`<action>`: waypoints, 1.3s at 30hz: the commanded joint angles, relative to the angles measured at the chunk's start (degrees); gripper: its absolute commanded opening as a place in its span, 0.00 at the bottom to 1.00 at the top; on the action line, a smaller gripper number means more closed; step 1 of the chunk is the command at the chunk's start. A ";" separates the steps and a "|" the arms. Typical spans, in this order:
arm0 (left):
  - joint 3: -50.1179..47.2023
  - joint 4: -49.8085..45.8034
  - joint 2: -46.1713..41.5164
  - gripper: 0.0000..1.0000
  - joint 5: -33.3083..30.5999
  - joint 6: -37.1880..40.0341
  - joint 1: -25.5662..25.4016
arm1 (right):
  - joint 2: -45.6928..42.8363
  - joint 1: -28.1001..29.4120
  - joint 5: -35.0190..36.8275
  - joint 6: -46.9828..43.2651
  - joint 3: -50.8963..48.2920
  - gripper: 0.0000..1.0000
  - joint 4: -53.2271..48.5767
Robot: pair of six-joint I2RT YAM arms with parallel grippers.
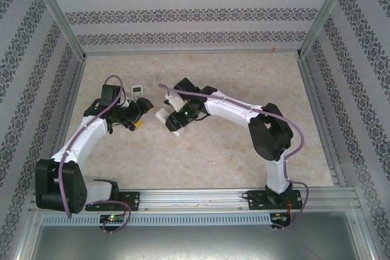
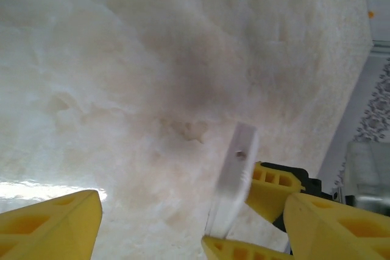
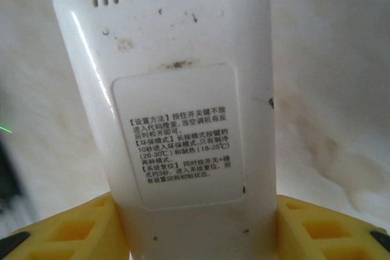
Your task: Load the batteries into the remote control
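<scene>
white remote (image 3: 183, 89) clamped at its low end in the right gripper (image 3: 195, 211), label side facing the wrist camera, long axis running crosswise through the jaws; the left gripper (image 2: 192, 205) is open, empty and just beside it.

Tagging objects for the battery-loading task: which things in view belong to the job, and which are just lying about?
Job:
- white remote, back facing up, held in the jaws of the right gripper
- left gripper, jaws open

Lying about:
- smaller remote, lying on the table by the left arm, probably a spare
</scene>
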 commanded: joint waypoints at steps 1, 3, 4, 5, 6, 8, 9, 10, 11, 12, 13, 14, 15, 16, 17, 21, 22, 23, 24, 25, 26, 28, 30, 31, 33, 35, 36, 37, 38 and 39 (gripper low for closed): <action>0.59 5.84 0.66 0.75 6.34 -1.51 0.07 | 1.28 0.22 -12.39 16.49 2.26 0.50 7.12; 2.01 3.37 1.92 0.72 5.86 -0.09 -0.24 | 2.57 0.55 -13.87 19.13 4.74 0.50 7.25; 2.45 2.46 2.32 0.69 5.27 0.47 -0.33 | 2.87 0.88 -14.21 19.70 5.76 0.50 7.48; 2.74 1.97 2.46 0.64 4.61 0.49 -0.40 | 3.06 1.09 -14.31 20.03 6.56 0.50 7.67; 2.82 1.85 2.69 0.59 4.19 0.18 -0.42 | 3.14 1.26 -14.39 20.43 7.11 0.50 7.76; 3.10 1.76 3.24 0.46 4.20 -0.66 -0.42 | 3.49 1.29 -14.47 21.67 8.06 0.49 7.99; 3.32 1.52 3.62 0.39 4.34 -0.80 -0.51 | 3.70 1.28 -14.61 22.42 8.54 0.49 8.18; 3.51 1.11 3.86 0.33 4.20 -0.85 -0.60 | 4.00 1.28 -14.79 23.14 8.82 0.49 8.49; 3.83 0.41 4.15 0.27 3.88 -0.77 -0.68 | 4.32 1.37 -14.99 24.05 9.08 0.50 8.80; 4.41 -0.60 4.41 0.22 3.48 -0.45 -0.77 | 4.68 1.45 -15.25 24.42 9.49 0.50 8.59; 5.07 -1.88 4.60 0.17 3.08 0.02 -0.81 | 4.93 1.41 -15.44 24.24 10.01 0.52 7.79; 6.21 -3.83 4.88 0.11 2.27 1.05 -0.84 | 5.11 1.45 -15.21 23.64 10.79 0.54 6.26; 7.87 -6.87 5.28 0.06 1.03 2.76 -0.89 | 4.83 1.24 -14.95 22.96 11.51 0.60 4.84; 9.81 -10.33 5.70 0.05 -0.52 4.79 -1.04 | 4.25 0.92 -14.84 22.60 11.76 0.66 4.07; 12.75 -15.24 6.49 0.04 -3.36 7.73 -1.18 | 3.08 0.31 -14.77 22.66 11.43 0.72 3.82; 27.61 -40.17 12.86 0.04 -28.80 21.54 -3.81 | -3.40 -3.73 -12.77 23.72 5.40 0.81 4.92; 29.67 -43.45 14.48 0.03 -34.33 23.17 -4.29 | -4.64 -4.66 -11.93 23.26 3.96 0.82 4.36; 31.46 -45.84 16.36 0.04 -39.00 24.35 -4.55 | -5.73 -5.73 -11.22 22.44 2.34 0.82 3.58; 32.88 -47.40 18.13 0.04 -43.06 25.13 -4.72 | -6.70 -6.80 -10.83 21.75 0.88 0.82 2.73; 33.73 -48.16 19.71 0.04 -45.87 25.60 -5.03 | -7.35 -7.61 -10.67 21.16 -0.11 0.82 1.75; 34.78 -48.70 21.75 0.04 -48.39 25.86 -5.36 | -7.89 -8.52 -10.18 20.32 -0.88 0.82 0.13; 37.34 -49.84 25.92 0.04 -52.60 25.77 -6.46 | -9.03 -9.89 -8.95 18.45 -1.85 0.82 -2.86; 39.66 -50.05 30.24 0.04 -57.95 25.23 -8.32 | -10.89 -11.41 -7.87 18.05 -4.01 0.82 -3.66; 40.34 -49.76 32.38 0.04 -58.75 24.81 -8.79 | -11.77 -12.00 -7.61 18.36 -5.17 0.82 -3.43; 41.78 -48.65 37.48 0.04 -57.17 23.59 -9.03 | -13.72 -13.31 -7.00 19.21 -7.82 0.83 -3.09; 42.91 -47.07 41.78 0.04 -55.71 22.39 -9.58 | -15.48 -14.07 -6.31 18.97 -9.88 0.83 -3.36; 43.33 -45.78 43.59 0.04 -54.73 21.99 -9.88 | -16.43 -14.34 -5.79 18.76 -10.86 0.83 -3.80; 43.77 -44.68 44.90 0.05 -54.25 21.58 -10.27 | -17.39 -14.57 -5.28 18.42 -11.74 0.83 -4.12; 44.46 -43.87 46.56 0.06 -53.95 21.27 -10.82 | -18.44 -14.92 -4.68 18.24 -12.84 0.83 -4.48; 45.31 -43.36 48.17 0.08 -53.95 20.89 -11.34 | -19.25 -15.26 -4.11 18.23 -14.13 0.83 -4.69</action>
